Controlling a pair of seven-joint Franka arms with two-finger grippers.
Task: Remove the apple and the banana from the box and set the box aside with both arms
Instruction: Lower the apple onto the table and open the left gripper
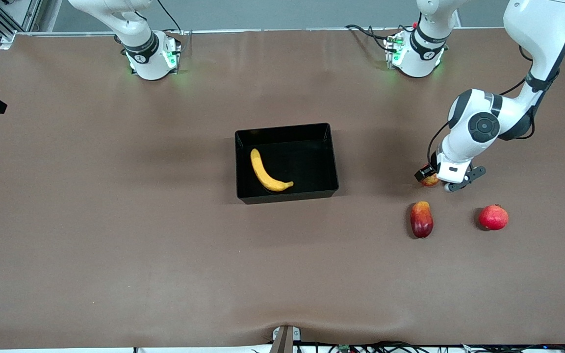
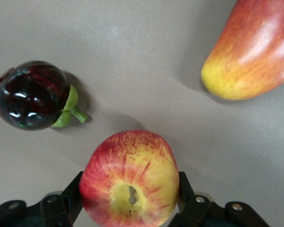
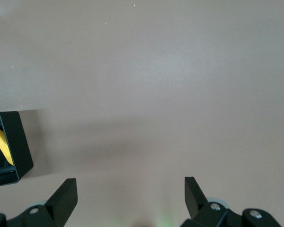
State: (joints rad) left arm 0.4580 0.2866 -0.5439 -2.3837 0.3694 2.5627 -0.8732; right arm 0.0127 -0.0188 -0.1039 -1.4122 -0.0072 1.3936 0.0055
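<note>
Beside mango, left end effector gripping apple

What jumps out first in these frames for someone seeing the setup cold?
The yellow banana lying in the black box at mid-table, a bright thing on the brown surface. Next, the left gripper shut on the apple toward the left arm's end of the table, with the mango and pomegranate nearer the front camera. The right gripper waits open, raised over bare table beside the box.
</note>
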